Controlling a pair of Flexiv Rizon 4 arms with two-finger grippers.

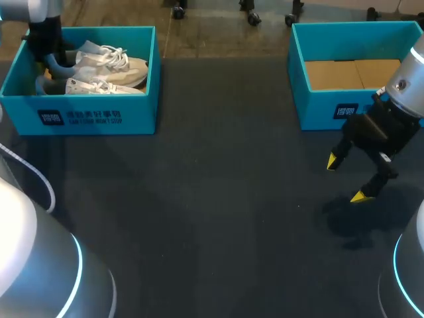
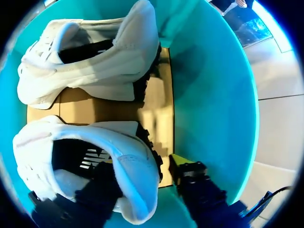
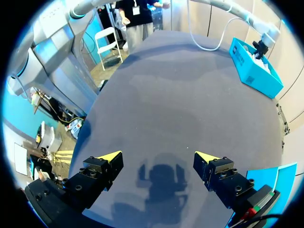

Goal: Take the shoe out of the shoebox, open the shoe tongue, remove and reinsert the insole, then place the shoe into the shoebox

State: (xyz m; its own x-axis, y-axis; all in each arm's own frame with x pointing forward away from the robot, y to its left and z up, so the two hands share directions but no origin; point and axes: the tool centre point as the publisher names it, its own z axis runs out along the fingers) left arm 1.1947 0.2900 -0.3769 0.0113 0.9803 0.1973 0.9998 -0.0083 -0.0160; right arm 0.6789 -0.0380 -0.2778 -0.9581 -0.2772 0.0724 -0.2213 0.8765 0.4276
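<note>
**Left arm** [image 1: 41, 33] enters from the rear left corner and reaches down into the left shoebox [image 1: 142, 99]. The left gripper [image 2: 142, 164] straddles the heel of the farther sneaker. One finger is inside the shoe opening. The yellow-tipped outer finger [image 2: 180, 160] is just beside the heel, with a sliver of box floor between. The jaws stand apart, not clamped.

**Right gripper** [image 1: 346, 179] hangs over bare table [image 1: 218, 212] in front of the right shoebox [image 1: 318, 106]. It is tilted, holds nothing, and its jaws are spread wide.

**Count.** There are two teal shoeboxes and two white sneakers. Both sneakers lie side by side in the left shoebox, the farther sneaker [image 2: 95, 66] beyond the nearer one. Their heels are toward the left arm and their toes point toward the table's middle. The right shoebox shows only its cardboard floor [image 1: 351, 73].

**Surroundings.** A white cable [image 1: 40, 179] curves over the table's left side. The teal box wall [image 2: 213, 95] closes in just behind the outer finger.
</note>
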